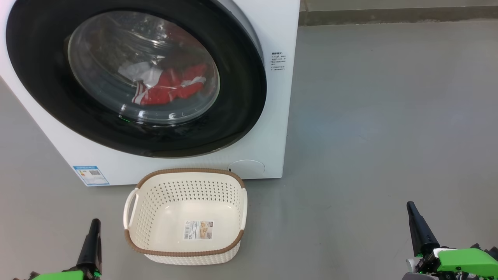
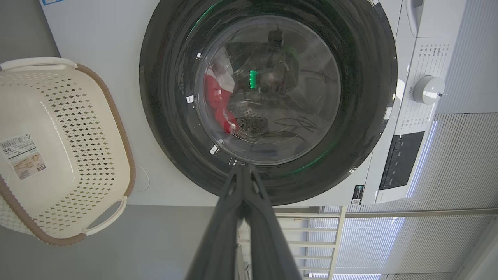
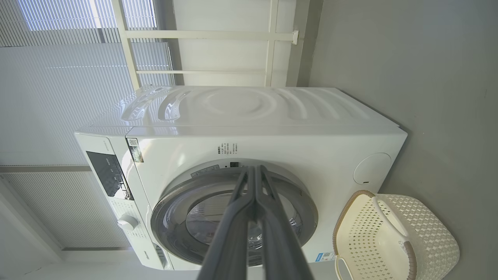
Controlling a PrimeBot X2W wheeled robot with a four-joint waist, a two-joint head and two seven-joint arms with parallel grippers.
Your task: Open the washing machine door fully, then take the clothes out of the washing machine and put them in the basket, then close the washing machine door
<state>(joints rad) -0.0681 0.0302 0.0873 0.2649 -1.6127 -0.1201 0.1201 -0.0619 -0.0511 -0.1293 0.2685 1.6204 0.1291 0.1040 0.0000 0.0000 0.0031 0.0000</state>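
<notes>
Washing machine door is slightly ajar on the white washing machine, with the black rim seated all round the glass. Clothes are inside the drum, seen through the window: a red bundle with white stripes and a white panel, low in the drum.

Basket is upright on the grey floor, just in front of the machine and below the door. It holds just its paper label, flat on the bottom. A blue sticker is at the machine's lower left corner. A round cap is at lower right, just behind the basket rim (head view for both).

Left gripper is at lower left of the head view, fingers pressed together, gripping nothing, near the basket's left handle but clear of it. In its wrist view the fingers point at the door.

Right gripper is at lower right, fingers likewise together and empty. It is over bare floor, well apart from basket and machine.
</notes>
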